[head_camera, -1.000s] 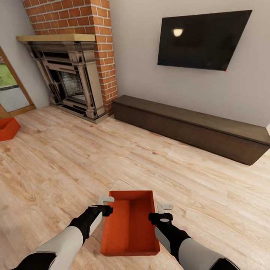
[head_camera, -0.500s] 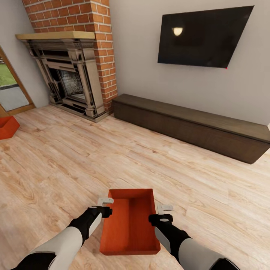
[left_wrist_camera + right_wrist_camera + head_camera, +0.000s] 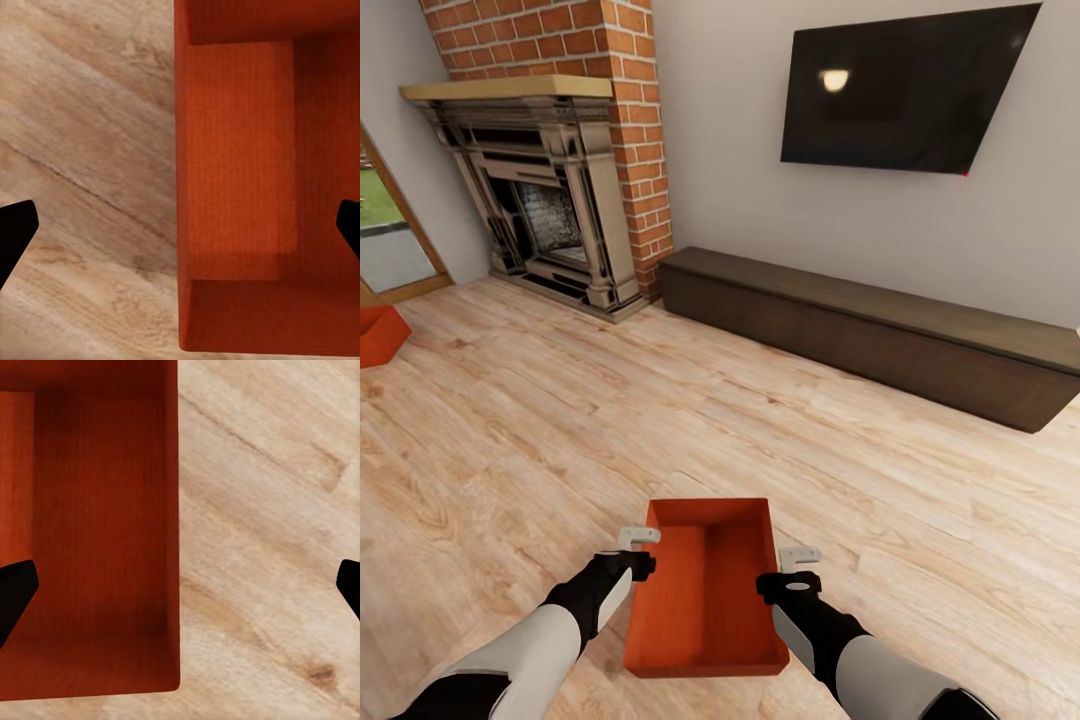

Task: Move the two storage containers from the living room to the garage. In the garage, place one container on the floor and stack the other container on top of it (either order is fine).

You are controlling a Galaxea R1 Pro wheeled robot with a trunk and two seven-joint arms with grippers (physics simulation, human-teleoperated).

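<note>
1. Head view: an orange-red container (image 3: 705, 590) sits on the light wood floor (image 3: 510, 440) between left gripper (image 3: 638, 537) and right gripper (image 3: 799, 554); a second container (image 3: 378, 333) lies far left, near the fireplace (image 3: 550, 215). A dark bench (image 3: 870, 335) stands ahead under the TV (image 3: 905, 90).
2. Left wrist view: fingers (image 3: 16, 229) spread wide, straddling the container's wall (image 3: 182, 187).
3. Right wrist view: fingers (image 3: 15, 589) spread wide likewise, straddling the opposite wall (image 3: 172, 525).

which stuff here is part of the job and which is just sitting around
Part of the job:
- near storage container, between the two grippers
- second storage container, far off near the glass door
- left gripper, open over the near container's wall
- right gripper, open likewise

Just sitting around:
- fireplace
- TV
- low bench
</note>
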